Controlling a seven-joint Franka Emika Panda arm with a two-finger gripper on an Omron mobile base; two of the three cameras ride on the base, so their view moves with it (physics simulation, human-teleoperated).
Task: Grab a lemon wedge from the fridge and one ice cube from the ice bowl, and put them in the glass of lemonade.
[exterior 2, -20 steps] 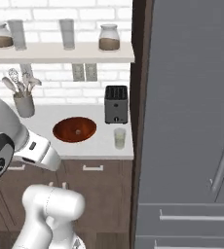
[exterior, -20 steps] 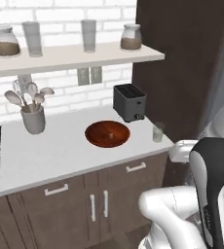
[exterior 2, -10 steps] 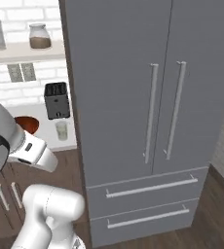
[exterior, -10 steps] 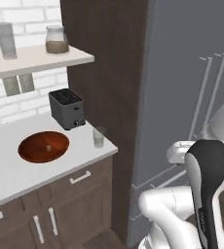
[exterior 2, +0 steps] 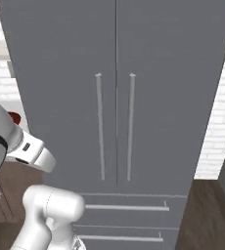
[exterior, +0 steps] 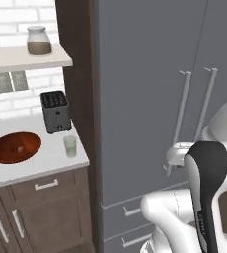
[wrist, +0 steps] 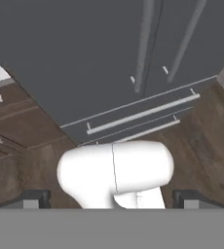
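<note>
Fridge [exterior 2: 117, 88] stands shut directly ahead of the arm, its two vertical handles [exterior 2: 115, 128] side by side at the door seam, glass of lemonade [exterior: 70, 146] left on the counter [exterior: 36, 165]; gripper open.

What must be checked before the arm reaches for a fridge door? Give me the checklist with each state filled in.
1. Both doors of the fridge shut, handles free: ok.
2. Base squared up to the fridge: ok, the handles stand near the middle of the right base view.
3. Jaws open for a handle: ok.
4. Glass of lemonade upright on the counter: ok.
5. Ice bowl on the counter beside the toaster: ok.
6. Lemon wedge located: cannot tell, doors shut.
</note>
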